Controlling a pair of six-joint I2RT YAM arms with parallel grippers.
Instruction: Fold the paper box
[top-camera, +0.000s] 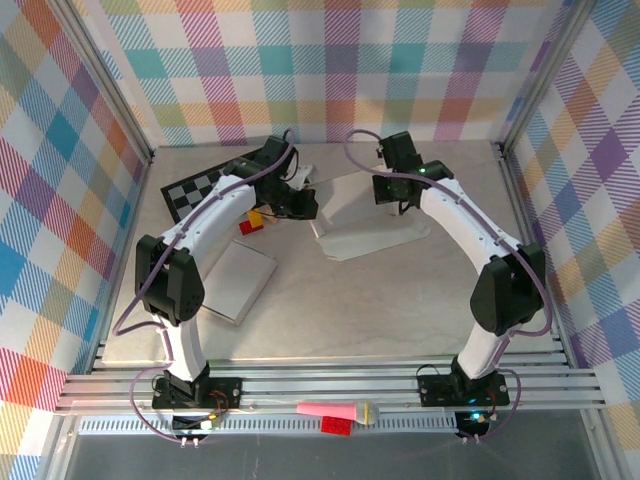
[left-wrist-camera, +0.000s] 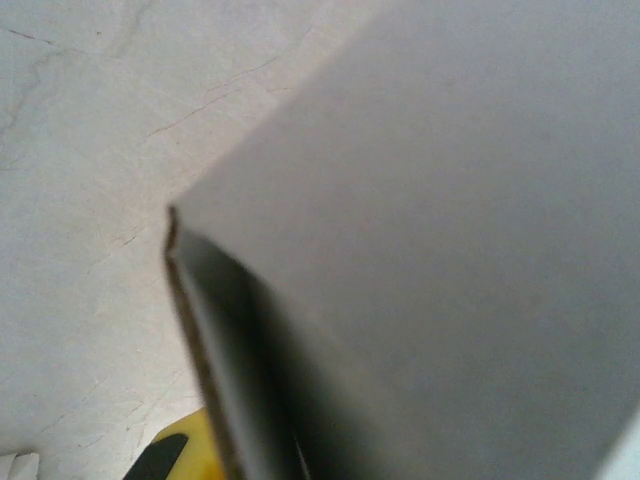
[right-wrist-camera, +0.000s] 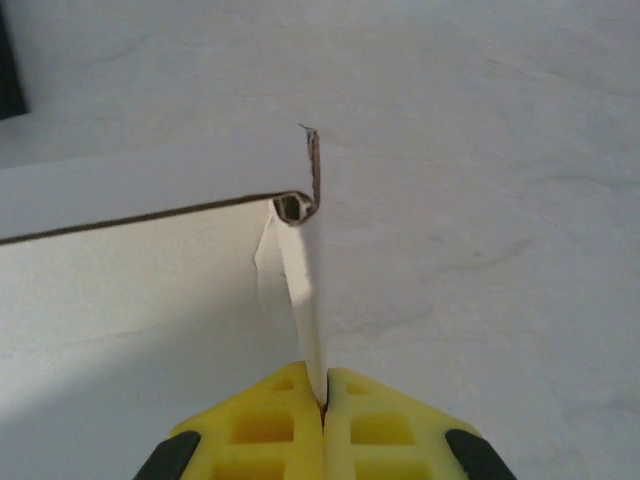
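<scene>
The paper box (top-camera: 365, 228) lies as a white, partly raised sheet at the middle back of the table. In the right wrist view one thin wall of the box (right-wrist-camera: 308, 290) stands edge-on, and my right gripper (right-wrist-camera: 324, 400) is shut on its lower end. From above, the right gripper (top-camera: 392, 198) sits at the box's far right side. My left gripper (top-camera: 303, 203) is at the box's left edge. In the left wrist view a grey box panel (left-wrist-camera: 430, 250) runs down into the jaws beside one yellow finger (left-wrist-camera: 190, 452); the other finger is hidden.
A black-and-white checkered mat (top-camera: 200, 188) lies at the back left. Small red and yellow bricks (top-camera: 254, 223) sit beside the left arm. A flat white board (top-camera: 235, 280) rests at the front left. A pink item (top-camera: 335, 411) lies on the front rail.
</scene>
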